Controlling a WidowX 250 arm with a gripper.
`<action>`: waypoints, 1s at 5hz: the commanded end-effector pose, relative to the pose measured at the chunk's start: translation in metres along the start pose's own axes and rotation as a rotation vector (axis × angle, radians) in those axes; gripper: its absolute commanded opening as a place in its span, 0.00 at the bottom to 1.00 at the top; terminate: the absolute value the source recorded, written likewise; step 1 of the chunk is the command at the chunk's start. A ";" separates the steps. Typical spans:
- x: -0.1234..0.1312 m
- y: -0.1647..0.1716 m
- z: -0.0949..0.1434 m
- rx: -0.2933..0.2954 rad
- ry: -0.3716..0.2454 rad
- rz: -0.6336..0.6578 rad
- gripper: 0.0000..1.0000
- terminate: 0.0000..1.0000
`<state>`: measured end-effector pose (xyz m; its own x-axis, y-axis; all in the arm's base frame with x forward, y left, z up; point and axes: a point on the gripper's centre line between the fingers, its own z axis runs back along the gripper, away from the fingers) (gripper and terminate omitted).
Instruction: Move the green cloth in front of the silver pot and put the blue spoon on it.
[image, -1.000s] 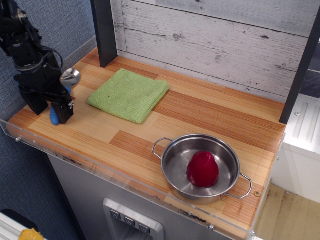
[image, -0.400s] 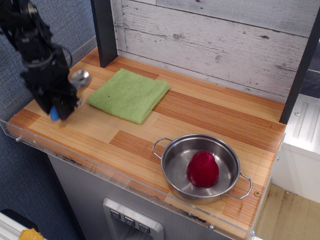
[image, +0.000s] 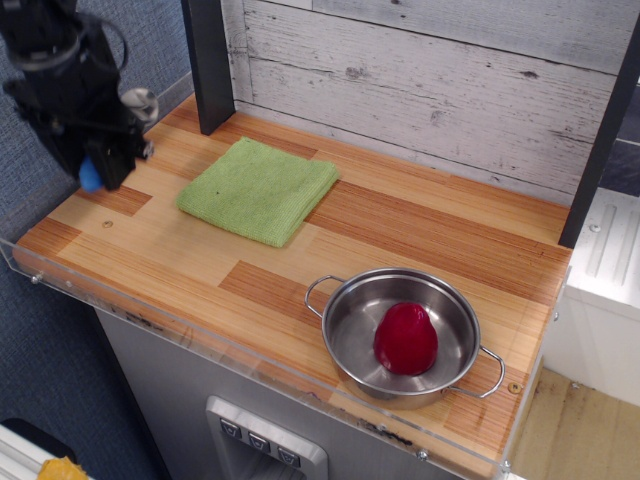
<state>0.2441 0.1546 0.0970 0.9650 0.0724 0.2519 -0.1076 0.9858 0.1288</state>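
Light lime-green square folded microfibre cloth (image: 259, 189) lying flat on the striped wooden countertop (image: 420, 240), in the left rear part of the surface, near the dark vertical post (image: 209, 62) that stands at about 11 o'clock from it. The small round shiny stainless-steel pot with two thin wire loop handles (image: 400, 335) sits well apart from the cloth, at roughly 4 o'clock from it, close to the front edge of the counter; a dark red rounded object (image: 405, 339) rests inside the pot. The spoon with a bright-blue plastic handle and shiny silver metal bowl (image: 139, 101) is off the counter, at about 9 to 10 o'clock from the cloth: its silver bowl projects from the right side of the black robot gripper (image: 100, 150), and a blue tip of the handle shows at the gripper's lower left. The gripper is clamped on the spoon and raised above the left end of the counter, clear of the cloth. A whitewashed plank wall (image: 440, 80) backs the scene at 12 o'clock.
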 end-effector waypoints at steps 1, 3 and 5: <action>0.053 -0.085 0.024 -0.056 -0.051 -0.137 0.00 0.00; 0.068 -0.194 -0.010 -0.131 0.007 -0.338 0.00 0.00; 0.058 -0.234 -0.010 -0.129 -0.020 -0.493 0.00 0.00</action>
<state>0.3354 -0.0646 0.0617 0.9009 -0.3945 0.1809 0.3809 0.9185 0.1061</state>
